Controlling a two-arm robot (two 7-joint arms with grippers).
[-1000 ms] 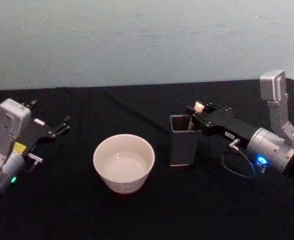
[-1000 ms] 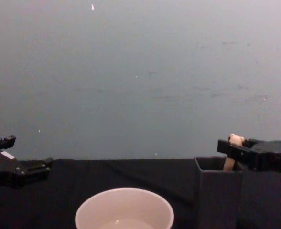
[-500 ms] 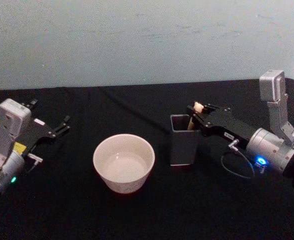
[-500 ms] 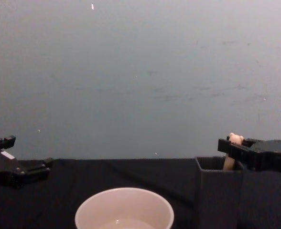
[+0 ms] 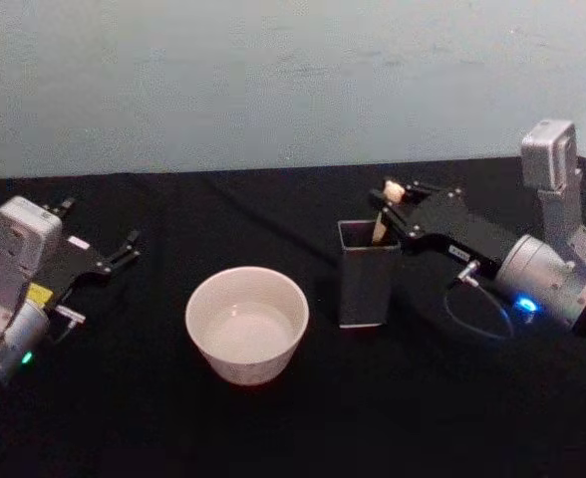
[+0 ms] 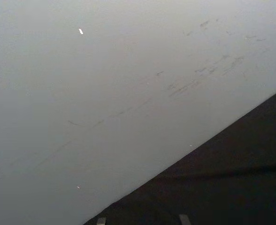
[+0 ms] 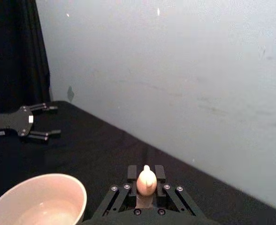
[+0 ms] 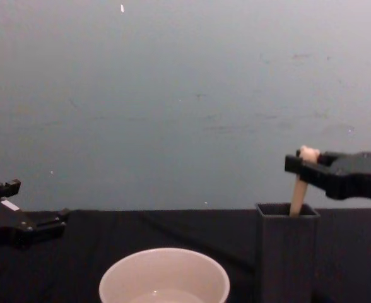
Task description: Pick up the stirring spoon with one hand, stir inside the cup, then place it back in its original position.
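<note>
- Lift seen: right gripper point(image 5: 391, 199) sits higher than half a second ago, and the spoon point(image 8: 297, 190) has come up with it. More beige handle now shows above the mouth of the dark holder point(image 5: 365, 289).
- Spoon's lower end is still down inside the holder, bowl hidden. Judged: pulling out is underway but not finished, and stirring has not begun.
- Right gripper is clamped on the handle just under the bear head, one finger either side. The arm reaches in from the right, roughly level, over the holder.
- Cup point(image 5: 243, 366) stands near the holder on its left, not touching it.
- Left gripper point(image 5: 129, 249) parked far left over the table point(image 5: 423, 408), fingers spread, holding nothing.
</note>
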